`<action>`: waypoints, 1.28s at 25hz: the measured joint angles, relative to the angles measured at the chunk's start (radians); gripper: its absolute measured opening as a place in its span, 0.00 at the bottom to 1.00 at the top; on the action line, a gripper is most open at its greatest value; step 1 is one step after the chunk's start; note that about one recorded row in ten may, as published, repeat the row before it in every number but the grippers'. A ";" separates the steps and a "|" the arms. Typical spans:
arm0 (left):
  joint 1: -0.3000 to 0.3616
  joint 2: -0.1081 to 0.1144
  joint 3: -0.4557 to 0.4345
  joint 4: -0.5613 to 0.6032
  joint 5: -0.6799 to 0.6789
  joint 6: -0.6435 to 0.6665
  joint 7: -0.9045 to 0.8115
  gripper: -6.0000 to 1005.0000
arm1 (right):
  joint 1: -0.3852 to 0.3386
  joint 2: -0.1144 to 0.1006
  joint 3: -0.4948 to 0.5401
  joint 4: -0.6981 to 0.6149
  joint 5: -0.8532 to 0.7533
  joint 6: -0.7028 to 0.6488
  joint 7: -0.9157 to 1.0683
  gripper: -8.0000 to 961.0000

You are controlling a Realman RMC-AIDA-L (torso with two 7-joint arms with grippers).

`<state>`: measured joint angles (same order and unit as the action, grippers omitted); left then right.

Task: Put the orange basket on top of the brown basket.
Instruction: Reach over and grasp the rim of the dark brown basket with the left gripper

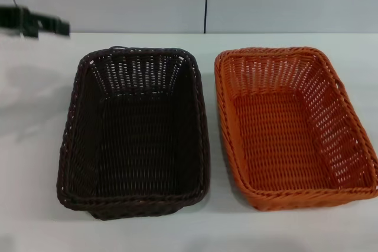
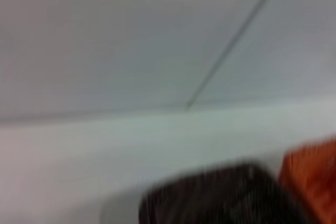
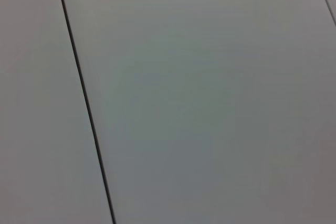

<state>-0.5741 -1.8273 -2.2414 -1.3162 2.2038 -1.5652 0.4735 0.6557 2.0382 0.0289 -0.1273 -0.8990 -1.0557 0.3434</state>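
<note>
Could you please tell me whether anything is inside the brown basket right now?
The brown basket looks empty; its woven floor shows throughout. The table beneath it is bare. The orange basket stands beside it.

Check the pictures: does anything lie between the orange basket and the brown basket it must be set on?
Nothing visible does. The orange basket sits beside the brown basket on the table, with bare tabletop between them. Both look empty. The left gripper hovers far left.

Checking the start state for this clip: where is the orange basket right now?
In the head view the orange basket sits on the white table on the robot's right, beside the brown basket with a narrow gap between them, not yet stacked.
</note>
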 joint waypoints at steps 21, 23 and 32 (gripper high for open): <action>-0.006 -0.192 -0.004 -0.082 0.350 -0.096 -0.127 0.83 | 0.004 -0.025 0.000 -0.012 0.002 0.001 -0.003 0.68; -0.008 -0.195 -0.002 -0.066 0.350 -0.085 -0.123 0.83 | 0.004 -0.025 -0.001 -0.012 0.002 0.000 -0.003 0.68; -0.015 -0.205 0.003 0.039 0.353 -0.019 -0.106 0.81 | 0.005 -0.024 -0.008 -0.008 0.002 0.000 -0.003 0.68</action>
<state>-0.5893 -2.0318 -2.2382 -1.2773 2.5571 -1.5840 0.3680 0.6603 2.0141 0.0211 -0.1355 -0.8973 -1.0554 0.3402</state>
